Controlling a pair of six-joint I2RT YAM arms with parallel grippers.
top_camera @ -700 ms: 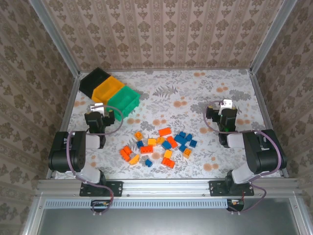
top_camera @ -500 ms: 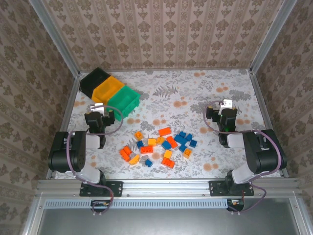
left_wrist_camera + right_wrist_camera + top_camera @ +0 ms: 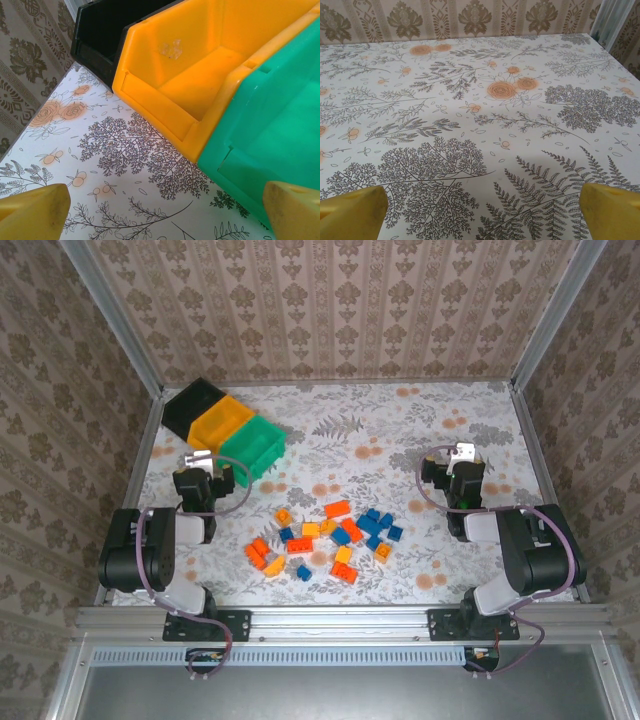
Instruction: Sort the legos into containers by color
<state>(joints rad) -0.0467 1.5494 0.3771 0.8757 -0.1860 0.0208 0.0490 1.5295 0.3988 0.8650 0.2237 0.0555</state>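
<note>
Small studded plastic bricks (image 3: 340, 536) — blue, orange-red, yellow-orange — on a white fern-and-rose-printed surface (image 3: 400, 430)
Joined rectangular plastic bins (image 3: 222, 422) run black, yellow-orange, green — beige damask-patterned walls (image 3: 330, 310) behind.

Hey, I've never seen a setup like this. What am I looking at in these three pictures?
It is a robot: a left arm and a right arm bolted at the near edge of a flowered table. The wide picture looks down from above and behind them. The other two come from a camera on each wrist; the yellow tips at the bottom corners are its own fingers. The left gripper faces a black bin, a yellow-orange bin and a green bin, joined in a row. The right gripper faces the table. Between the arms lie toy bricks, blue, orange-red and yellow-orange. Both grippers are open, holding nothing.
</note>
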